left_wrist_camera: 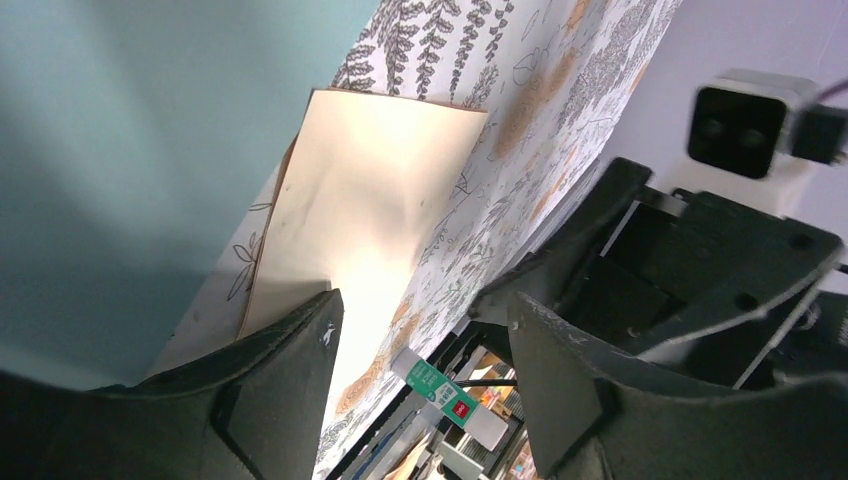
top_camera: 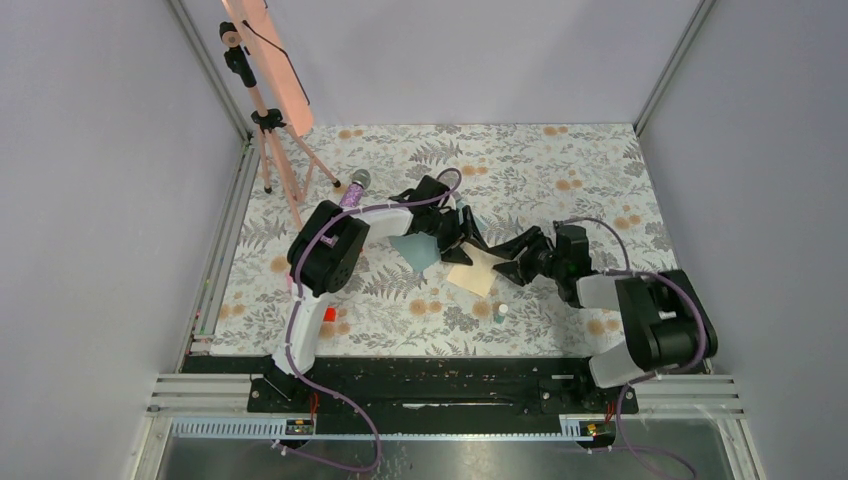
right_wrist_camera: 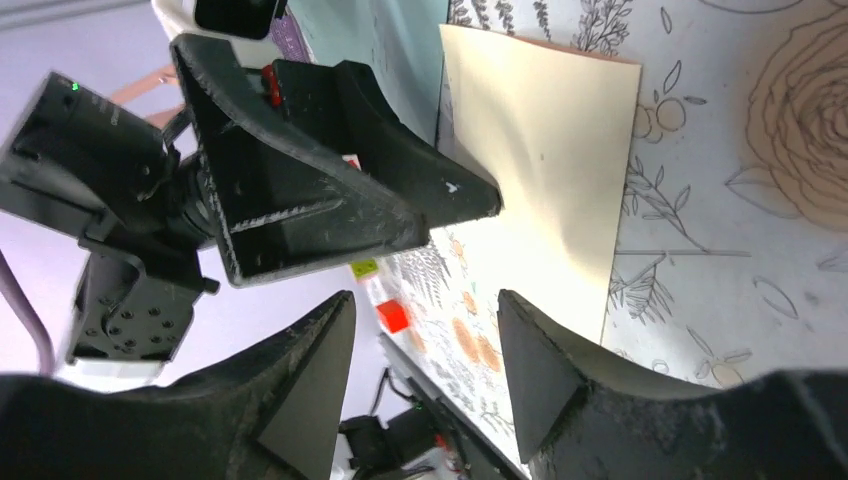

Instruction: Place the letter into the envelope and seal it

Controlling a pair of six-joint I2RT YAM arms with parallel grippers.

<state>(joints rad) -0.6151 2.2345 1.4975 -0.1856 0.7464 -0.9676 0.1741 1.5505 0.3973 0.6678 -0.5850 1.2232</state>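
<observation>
Showing one letter (top_camera: 480, 272) | one envelope (top_camera: 415, 248) | left gripper (left_wrist_camera: 420, 300), right gripper (right_wrist_camera: 425, 300): both jaws apart, empty

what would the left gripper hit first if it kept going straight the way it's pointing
Probably the letter, lying flat right ahead of the left gripper; the right gripper sits off to one side. Depth is unclear.

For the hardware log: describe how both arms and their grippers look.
Both arms match: white link shells between bulky black joint housings, as on the left arm and right arm. A purple cable runs along each. The left gripper and right gripper each have two matte black, wedge-shaped fingers with pale scuffs along the edges. No lettering shows on them.
</observation>
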